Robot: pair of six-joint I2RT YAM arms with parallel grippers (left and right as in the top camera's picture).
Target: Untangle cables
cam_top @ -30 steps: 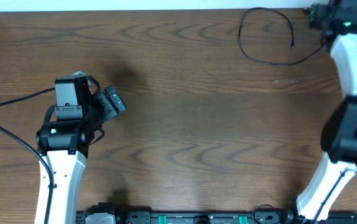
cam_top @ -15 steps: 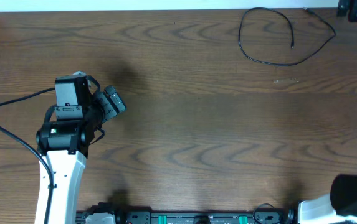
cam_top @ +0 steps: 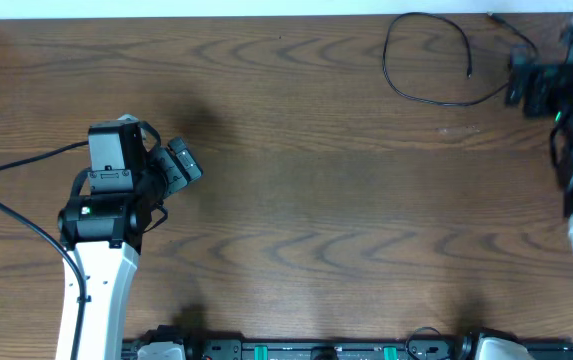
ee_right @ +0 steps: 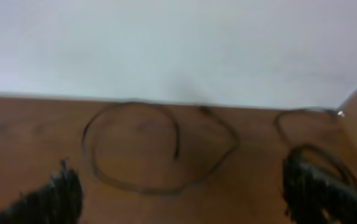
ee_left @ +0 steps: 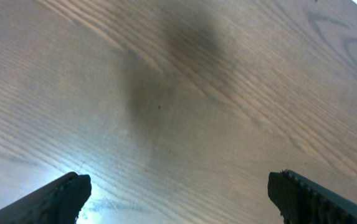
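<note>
My right claw point(cam_top: 522, 85) has lifted up and away from the black cord point(cam_top: 453, 103) looped at the far right corner of the table point(cam_top: 316, 200), wide open and holding nothing, so I think drawing back comes next; my left claw point(cam_top: 184, 165) waits open too.

The bench point(cam_top: 316, 200) is dark brown wood with long wavy grain, and it meets a pale wall at its far edge. Near the far right corner a thin black cable point(cam_top: 444, 103) lies flat in one open loop, its free end pointing inside the ring. At the left, my left arm's own thicker black cable point(cam_top: 6, 205) curves above the surface.
</note>
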